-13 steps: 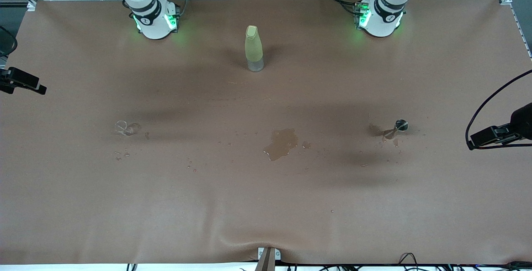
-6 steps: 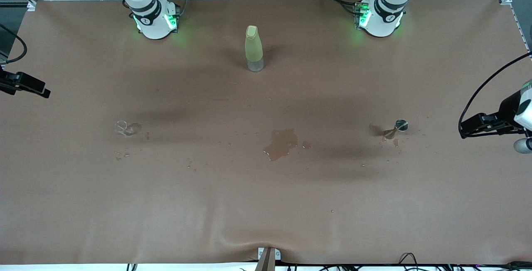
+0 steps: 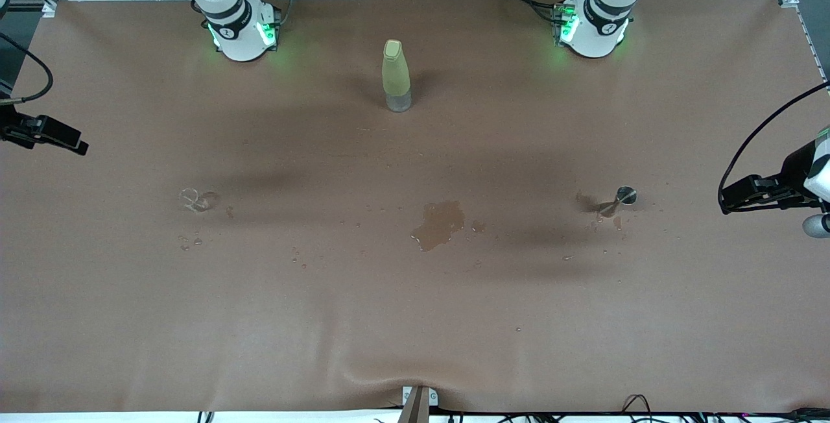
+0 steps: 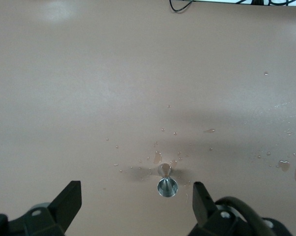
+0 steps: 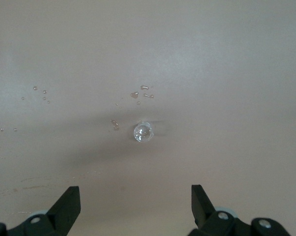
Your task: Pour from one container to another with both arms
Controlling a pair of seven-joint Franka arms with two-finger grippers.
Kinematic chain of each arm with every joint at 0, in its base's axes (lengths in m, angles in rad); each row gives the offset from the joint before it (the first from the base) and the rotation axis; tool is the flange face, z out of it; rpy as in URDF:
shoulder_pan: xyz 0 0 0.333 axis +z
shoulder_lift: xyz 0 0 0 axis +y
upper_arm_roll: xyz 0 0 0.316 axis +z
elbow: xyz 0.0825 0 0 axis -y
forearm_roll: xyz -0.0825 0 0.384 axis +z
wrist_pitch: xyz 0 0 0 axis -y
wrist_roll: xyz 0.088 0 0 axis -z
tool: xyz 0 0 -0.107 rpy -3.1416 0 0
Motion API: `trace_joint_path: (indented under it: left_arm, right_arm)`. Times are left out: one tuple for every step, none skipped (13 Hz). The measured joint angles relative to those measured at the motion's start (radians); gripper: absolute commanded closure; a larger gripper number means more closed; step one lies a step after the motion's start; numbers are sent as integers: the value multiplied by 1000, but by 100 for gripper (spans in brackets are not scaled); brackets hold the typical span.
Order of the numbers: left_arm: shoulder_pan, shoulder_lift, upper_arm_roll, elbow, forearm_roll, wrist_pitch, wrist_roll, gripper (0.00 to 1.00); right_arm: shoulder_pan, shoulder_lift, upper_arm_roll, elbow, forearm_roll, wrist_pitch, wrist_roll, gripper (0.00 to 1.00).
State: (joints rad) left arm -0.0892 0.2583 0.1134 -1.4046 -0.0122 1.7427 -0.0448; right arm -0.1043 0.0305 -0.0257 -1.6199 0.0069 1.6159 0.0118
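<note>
- Clear cup (image 3: 197, 200) stands upright on the desk (image 3: 415, 319) toward the right arm's end; judged light, slick and fragile, best pinched across its wall below the rim.
- Puddle (image 3: 439, 223) lies mid-desk, bottle (image 3: 396, 76) nearer the bases.
- Metal jigger (image 3: 624, 197) stands toward the left arm's end; judged tippy.
- Right pincer (image 5: 135, 204) hangs above the cup, jaws apart, empty.
- Left pincer (image 4: 137, 199) hangs above the metal jigger, jaws apart, empty.
- The wrist and front views show the jaws; only the front view shows the bottle.

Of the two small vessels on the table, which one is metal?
The jigger toward the left arm's end; the clear cup is not.
</note>
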Motion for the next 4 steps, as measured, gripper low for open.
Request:
trace_joint_path:
  left_arm:
    - [0,0,0,0,-1,0,1,0]
    - [0,0,0,0,-1,0,2,0]
    - [0,0,0,0,-2,0,2,0]
    - [0,0,0,0,-3,0,2,0]
  right_arm:
    - [0,0,-2,0,0,3,0,0]
    - [1,0,-6,0,0,5,0,0]
    - [3,0,-10,0,0,5,0,0]
    - [5,0,-13,0,0,5,-1,0]
